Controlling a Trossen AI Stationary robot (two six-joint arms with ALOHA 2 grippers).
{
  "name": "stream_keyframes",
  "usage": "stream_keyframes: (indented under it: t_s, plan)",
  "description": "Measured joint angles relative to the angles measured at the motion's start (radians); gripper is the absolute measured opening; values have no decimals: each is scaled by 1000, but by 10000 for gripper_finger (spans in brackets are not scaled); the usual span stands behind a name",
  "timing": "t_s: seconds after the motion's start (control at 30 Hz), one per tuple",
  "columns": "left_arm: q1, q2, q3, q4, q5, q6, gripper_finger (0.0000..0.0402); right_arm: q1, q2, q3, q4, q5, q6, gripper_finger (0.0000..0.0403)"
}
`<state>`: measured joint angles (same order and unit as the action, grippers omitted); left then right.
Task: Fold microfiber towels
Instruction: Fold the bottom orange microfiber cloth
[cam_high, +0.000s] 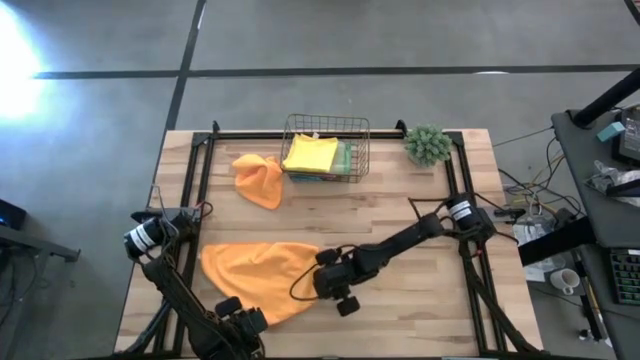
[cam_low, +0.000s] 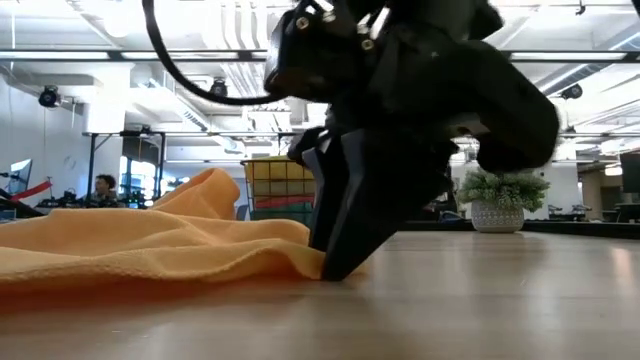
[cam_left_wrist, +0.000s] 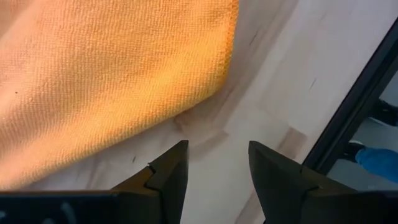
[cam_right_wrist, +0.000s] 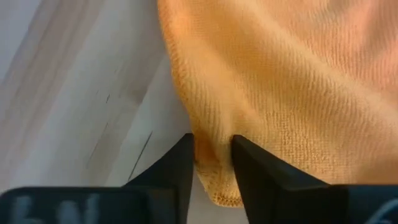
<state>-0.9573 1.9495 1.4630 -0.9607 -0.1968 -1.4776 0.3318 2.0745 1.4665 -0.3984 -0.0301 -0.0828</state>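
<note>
One orange towel (cam_high: 255, 275) lies spread, a little rumpled, on the near middle of the table. My right gripper (cam_high: 322, 272) stands at its right corner, closing on the cloth (cam_right_wrist: 211, 152). My left gripper (cam_left_wrist: 217, 158) is open and empty over bare wood just off the towel's near corner (cam_left_wrist: 217, 62); it also shows in the high view (cam_high: 248, 318). A second orange towel (cam_high: 258, 180) lies crumpled at the far left of the basket (cam_high: 360, 150). A yellow towel (cam_high: 310, 152) lies on top of other folded cloths in the basket. My right gripper is closing on the orange towel's right corner (cam_right_wrist: 214, 140) between its two fingers, a bit in from the corner's tip (cam_right_wrist: 219, 198). The fingers (cam_low: 335, 255) come from above, pointing down at the table. The cloth there rests on the table and rises in a slack fold behind the fingers.
A wire basket stands at the far middle of the table, and a small green plant (cam_high: 428, 145) stands to its right. Black frame rails (cam_high: 195, 190) run along the table's left and right sides. Bare wood (cam_high: 420, 300) lies to the right of the spread towel.
</note>
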Motion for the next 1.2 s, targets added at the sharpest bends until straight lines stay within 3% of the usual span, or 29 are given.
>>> stream_keyframes:
  t_s: [0.27, 0.83, 1.2]
  plan:
    - [3, -1, -9, 0, -53, 2, 152, -12, 17, 38, -13, -9, 46, 15]
    - [16, 10, -13, 23, -261, -10, 152, -10, 17, 391, -434, 13, 197, 9]
    - [42, 70, -12, 62, -318, -9, 152, -11, 14, 586, -533, 38, 243, 9]
